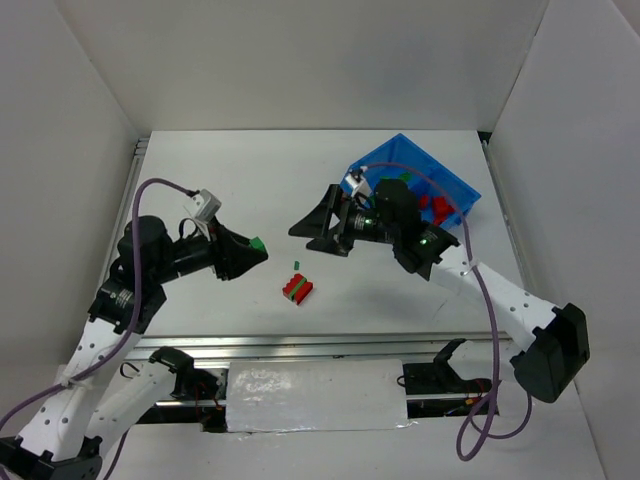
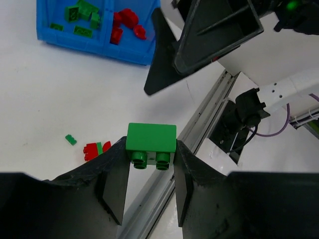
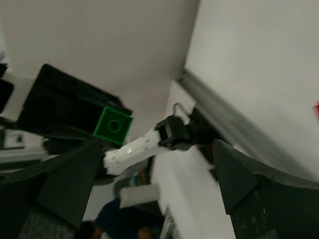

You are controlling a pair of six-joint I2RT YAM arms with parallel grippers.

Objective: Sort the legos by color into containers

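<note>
A green brick is pinched between the left fingers, which are closed on its two sides, and it is lifted above the tabletop. Near it, on the tabletop, lies a small stack of red and green bricks, with one tiny green piece just beside it. The right fingers are spread wide and hold nothing; they face the held brick, near it but apart. Behind them stands the blue bin, with green bricks in one compartment and red bricks in the other.
</note>
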